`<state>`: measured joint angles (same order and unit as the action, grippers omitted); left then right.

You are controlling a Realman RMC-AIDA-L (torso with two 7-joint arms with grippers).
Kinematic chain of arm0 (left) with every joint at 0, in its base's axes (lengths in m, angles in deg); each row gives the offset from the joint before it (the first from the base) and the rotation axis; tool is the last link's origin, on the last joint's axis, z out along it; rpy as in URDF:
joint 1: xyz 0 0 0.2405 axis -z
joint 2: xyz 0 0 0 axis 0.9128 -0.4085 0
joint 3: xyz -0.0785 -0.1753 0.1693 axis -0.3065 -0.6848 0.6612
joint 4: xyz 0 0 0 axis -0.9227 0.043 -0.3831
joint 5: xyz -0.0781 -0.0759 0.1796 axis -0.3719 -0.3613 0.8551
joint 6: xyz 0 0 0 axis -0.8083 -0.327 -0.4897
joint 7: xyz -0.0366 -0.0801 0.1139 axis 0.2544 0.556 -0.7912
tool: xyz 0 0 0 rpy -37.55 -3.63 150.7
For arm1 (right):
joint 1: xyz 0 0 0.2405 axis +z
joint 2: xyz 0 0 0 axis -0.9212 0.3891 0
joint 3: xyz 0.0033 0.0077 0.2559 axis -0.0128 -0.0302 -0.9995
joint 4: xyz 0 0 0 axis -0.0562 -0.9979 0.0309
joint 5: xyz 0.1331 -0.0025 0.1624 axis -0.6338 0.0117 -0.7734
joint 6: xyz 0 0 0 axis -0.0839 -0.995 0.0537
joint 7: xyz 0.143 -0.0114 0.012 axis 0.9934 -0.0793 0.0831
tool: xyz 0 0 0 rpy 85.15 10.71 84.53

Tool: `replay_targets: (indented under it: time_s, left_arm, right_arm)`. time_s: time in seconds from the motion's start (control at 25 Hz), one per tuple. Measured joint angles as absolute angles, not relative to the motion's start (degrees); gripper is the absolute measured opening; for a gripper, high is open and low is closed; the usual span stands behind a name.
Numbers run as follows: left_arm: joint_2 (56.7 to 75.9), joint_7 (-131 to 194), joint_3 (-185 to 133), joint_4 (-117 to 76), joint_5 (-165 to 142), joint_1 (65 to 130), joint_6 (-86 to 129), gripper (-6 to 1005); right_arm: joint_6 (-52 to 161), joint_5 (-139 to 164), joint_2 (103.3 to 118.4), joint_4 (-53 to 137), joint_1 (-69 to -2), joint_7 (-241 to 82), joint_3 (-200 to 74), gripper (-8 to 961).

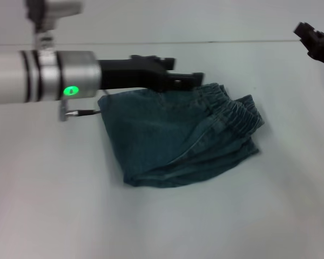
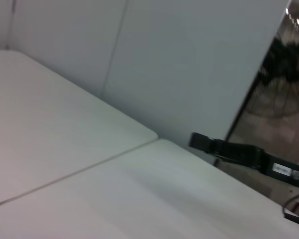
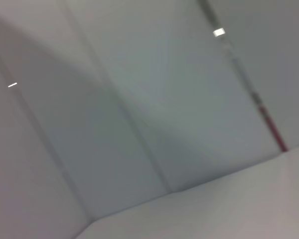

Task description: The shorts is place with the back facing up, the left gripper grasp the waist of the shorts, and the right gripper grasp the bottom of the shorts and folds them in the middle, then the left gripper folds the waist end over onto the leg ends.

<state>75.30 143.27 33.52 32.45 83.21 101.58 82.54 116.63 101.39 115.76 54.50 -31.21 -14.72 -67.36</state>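
Folded shorts (image 1: 175, 137) lie mid-table (image 1: 248, 216).
Left gripper (image 1: 197, 79) hovers at their far edge beside the waist (image 1: 235, 110); right gripper (image 1: 313, 39) raised far right; left fingers open, right finger state unclear.

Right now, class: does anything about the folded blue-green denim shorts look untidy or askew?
Yes. The shorts lie folded, but the ruffled waist sits skewed, layers fanning unevenly along the near edge. The left gripper hovers above; the right gripper is away.

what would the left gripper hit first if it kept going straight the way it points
Probably the gathered waist of the folded shorts. The left gripper points toward the robot's right, over the far edge of the shorts, though its height above the fabric is unclear.
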Motion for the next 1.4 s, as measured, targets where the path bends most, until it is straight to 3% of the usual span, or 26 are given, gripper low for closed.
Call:
replay_targets:
  time_s: [0.16,0.24,0.44,0.84,1.08,1.4]
  left_arm:
    - [75.30,140.99,25.82,32.59,83.05,97.68,87.75,895]
    - [75.23,139.26,21.79,32.11,83.03,95.40,90.20,949]
    - [74.28,137.12,17.74,31.88,83.23,90.58,95.60,949]
    - [73.77,135.60,9.75,31.92,95.36,87.18,111.95,948]
    - [73.82,135.66,9.26,31.92,96.85,87.08,113.24,948]
    - [73.79,135.66,9.37,31.49,96.98,87.38,112.80,949]
  right_arm:
    - [124.20,101.41,116.98,64.54,-33.65,-6.30,-54.98,116]
    - [130.00,101.44,116.74,68.61,-35.34,-4.08,-47.72,163]
    - [144.73,104.58,115.02,80.43,-39.09,4.77,-36.31,282]
    - [154.74,117.17,114.64,92.90,-43.88,7.40,-37.89,741]
    - [148.15,122.22,115.72,92.69,-44.08,7.41,-39.04,930]
    - [146.13,122.35,116.18,92.41,-44.16,7.12,-39.17,928]
